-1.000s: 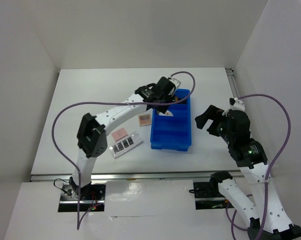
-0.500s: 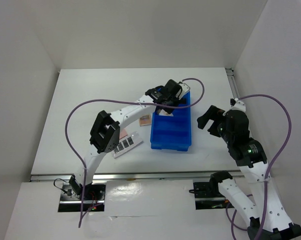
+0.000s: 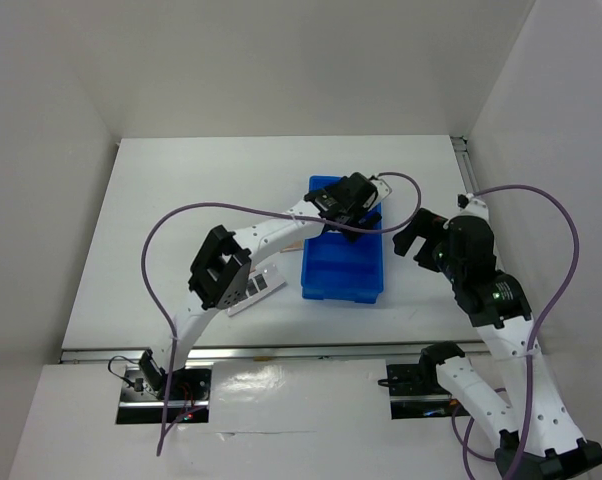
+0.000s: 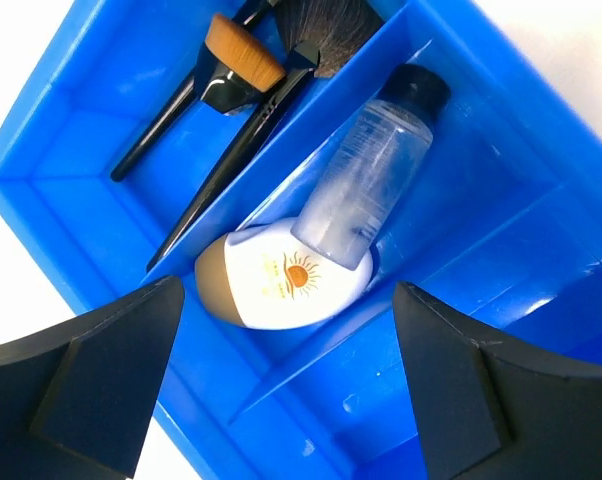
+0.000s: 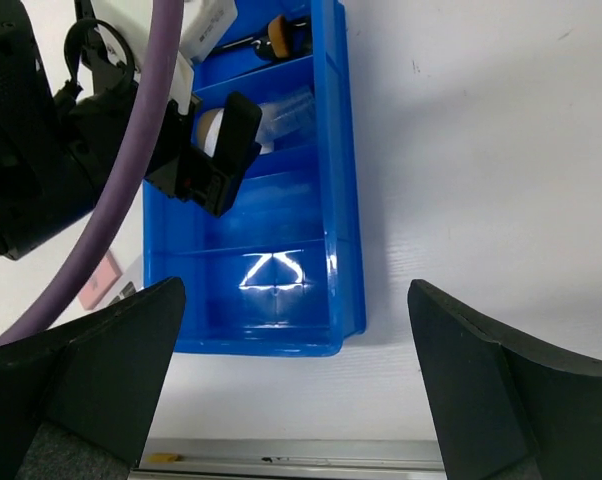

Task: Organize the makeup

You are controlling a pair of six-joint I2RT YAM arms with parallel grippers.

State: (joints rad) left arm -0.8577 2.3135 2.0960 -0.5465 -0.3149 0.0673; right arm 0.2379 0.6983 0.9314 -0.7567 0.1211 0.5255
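The blue divided tray point(image 3: 346, 272) sits in the middle of the counter point(image 3: 181, 200), with bare surface on its far and right sides. White side walls stand well beyond.

The left fingers point(image 4: 101, 370) are spread wide and hold nothing; they hang above the tray's far end. Seen between them, in the second compartment, the white-tan oval point(image 4: 281, 285) lies with a clear black-capped bottle point(image 4: 366, 190) resting on it. Black-handled brushes point(image 4: 231, 165) lie in the end compartment.

The right fingers point(image 5: 81, 370) — also wide apart and empty — hang above the counter just right of the tray.

The strip palette point(image 3: 266, 287) lies on the counter left of the tray, partly under the left arm.
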